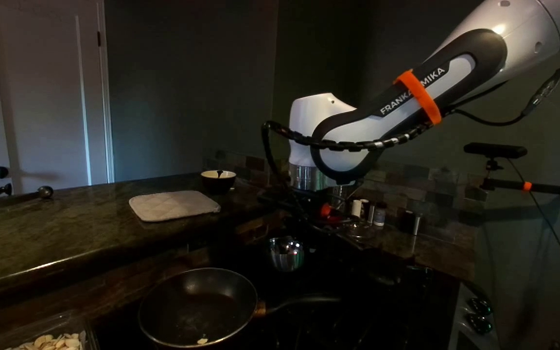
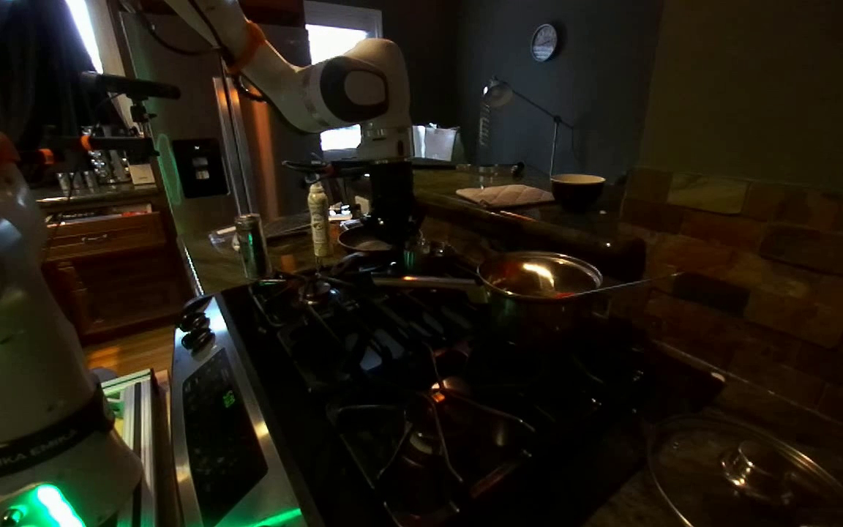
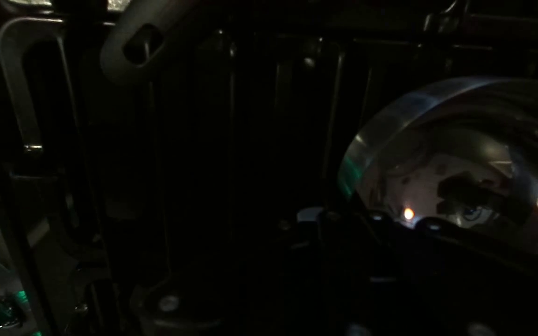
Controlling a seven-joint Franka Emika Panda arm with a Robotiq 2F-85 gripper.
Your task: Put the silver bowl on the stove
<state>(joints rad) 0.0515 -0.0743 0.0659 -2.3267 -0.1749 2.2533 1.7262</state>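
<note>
The silver bowl point(image 3: 456, 154) fills the right side of the wrist view, shiny and close to the camera. Its rim runs down to the dark fingertips of my gripper point(image 3: 343, 217), which is shut on it. In an exterior view the silver bowl point(image 1: 286, 253) shows opening upward below the wrist, over the black stove point(image 1: 387, 311). The stove point(image 2: 279, 380) has grates across it, also seen beneath the bowl in the wrist view. Whether the bowl touches the stove I cannot tell. In an exterior view my gripper point(image 2: 396, 238) points down at the stove's far side, its fingers lost in shadow.
A frying pan point(image 1: 197, 306) stands near the bowl, handle across the stove. A pot point(image 2: 538, 285) with a long handle sits on the grates. A glass lid point(image 2: 751, 476), spray can point(image 2: 317, 219), small dark bowl with white inside point(image 1: 218, 182) and pot holder point(image 1: 174, 205) lie around.
</note>
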